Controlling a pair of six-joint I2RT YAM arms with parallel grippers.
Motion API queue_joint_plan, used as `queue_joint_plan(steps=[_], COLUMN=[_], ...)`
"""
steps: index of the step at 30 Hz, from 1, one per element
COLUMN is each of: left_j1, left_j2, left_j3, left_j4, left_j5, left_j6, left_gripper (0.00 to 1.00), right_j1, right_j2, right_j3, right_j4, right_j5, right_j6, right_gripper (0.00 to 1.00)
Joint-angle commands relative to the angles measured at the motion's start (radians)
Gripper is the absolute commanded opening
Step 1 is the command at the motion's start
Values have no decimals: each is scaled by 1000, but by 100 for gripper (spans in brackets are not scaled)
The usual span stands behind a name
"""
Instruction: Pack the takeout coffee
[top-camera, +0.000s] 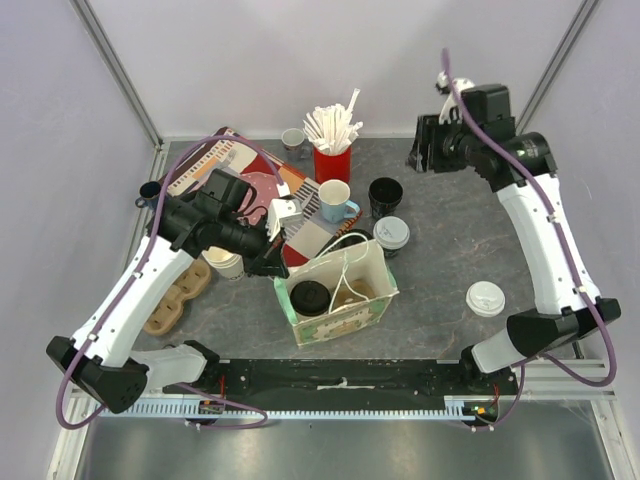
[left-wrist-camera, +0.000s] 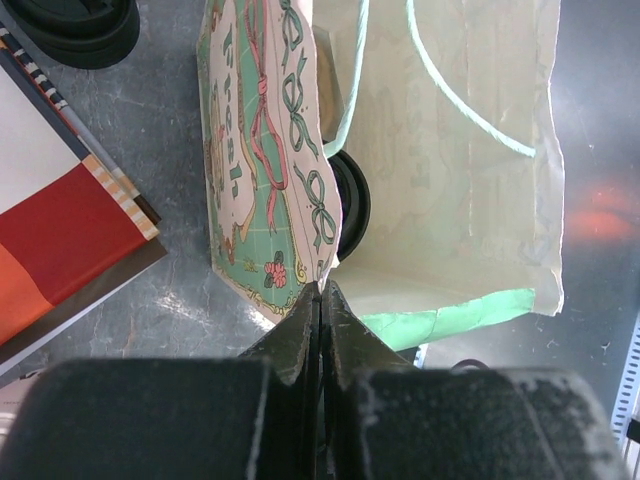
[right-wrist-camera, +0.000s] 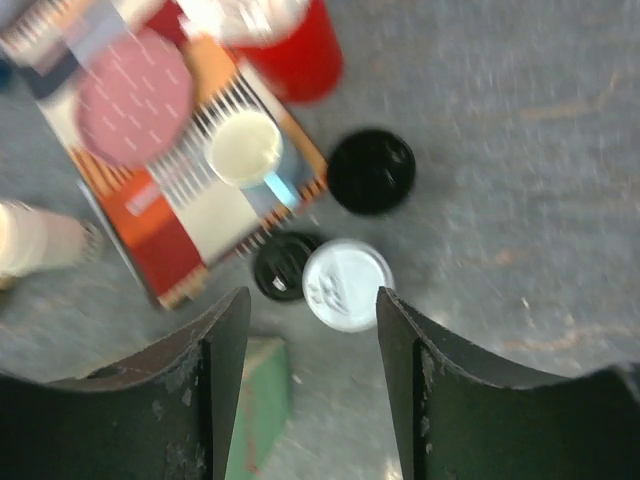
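A white-lidded paper cup (top-camera: 391, 235) stands on the table behind the open paper gift bag (top-camera: 350, 310). A black-lidded cup (top-camera: 347, 241) stands to its left, partly hidden by the bag's back wall. Both show in the right wrist view, white lid (right-wrist-camera: 347, 283) and black lid (right-wrist-camera: 283, 265). A black round lidded thing (top-camera: 311, 297) sits inside the bag and also shows in the left wrist view (left-wrist-camera: 352, 205). My left gripper (top-camera: 272, 264) is shut on the bag's left rim (left-wrist-camera: 300, 250). My right gripper (top-camera: 422, 152) is open and empty, high above the back right (right-wrist-camera: 312, 300).
A black cup (top-camera: 385, 195), a light-blue mug (top-camera: 335, 200), a red cup of white sticks (top-camera: 332, 160) and a magazine (top-camera: 225, 165) lie behind the bag. A loose white lid (top-camera: 485, 298) lies right. A cardboard cup carrier (top-camera: 175, 300) and a white cup (top-camera: 225, 263) are left.
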Motion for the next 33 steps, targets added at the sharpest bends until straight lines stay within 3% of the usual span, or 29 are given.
queue_joint_plan(steps=[1,6,10,18,23,26,29,33], left_j1=[-1,-1,0,3,3,3,3,3], left_j2=[5,26,23,55,51,45,46,51], left_j3=[72,102,87,84,95,87,87,92], left_j4=[-47,-86,-87,-92,-102,-102,-102,-99], left_j5=[-11,-19,-25,-27,-24,-18,-18,-7], left_j6=[64,89,95,103,98,90,84,73], left_gripper=[2,2,2,2,2,2,2,2], right_j1=[-12,-10,7,119,204,277,295,294], right_j2=[-23,-90,-123,-28,49,74,88,124], right_j3=[-204,-427,-580,-590,-532,-516,-531,-510], right_j4=[-59,37,159,176,190,197,220,220], right_j5=[-67,-72,-190,-127,20,135,175,235], right_j6=[-234,-413,-456,-607,-475,-405,-351,-341], right_gripper=[58,57,58,55,49,52,53,45])
